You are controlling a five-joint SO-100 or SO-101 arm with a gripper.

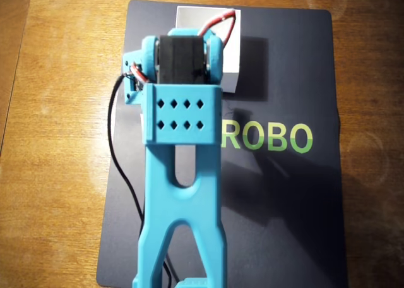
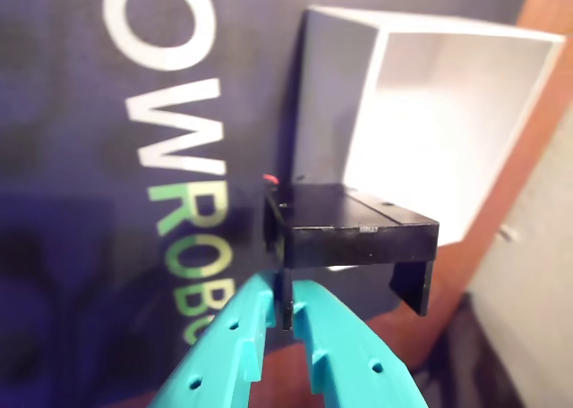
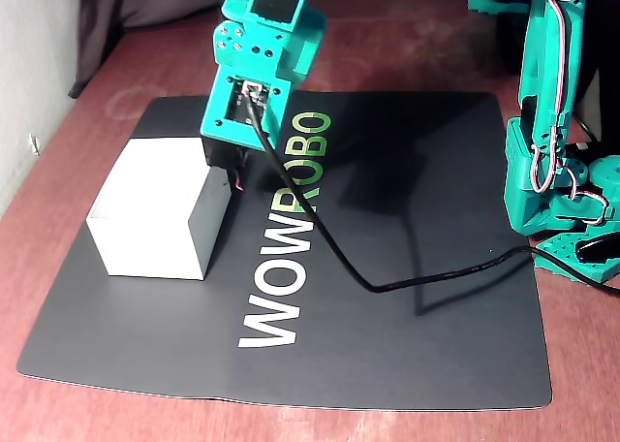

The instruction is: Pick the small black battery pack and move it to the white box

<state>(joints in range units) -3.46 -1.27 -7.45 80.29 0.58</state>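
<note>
In the wrist view my teal gripper point(image 2: 284, 293) is shut on the edge of the small black battery pack point(image 2: 354, 229) and holds it in the air. The pack hangs beside the open white box point(image 2: 439, 131), just short of its near wall. In the fixed view the pack point(image 3: 221, 153) shows as a dark block under the wrist, at the far right corner of the white box point(image 3: 145, 214). In the overhead view the arm covers the gripper and the pack, and only part of the box point(image 1: 189, 16) shows.
The box stands on a dark mat point(image 3: 417, 219) with WOWROBO lettering, on a wooden table point(image 1: 57, 143). A black cable point(image 3: 320, 238) trails across the mat from the wrist. The arm's base point(image 3: 562, 171) stands at the right in the fixed view.
</note>
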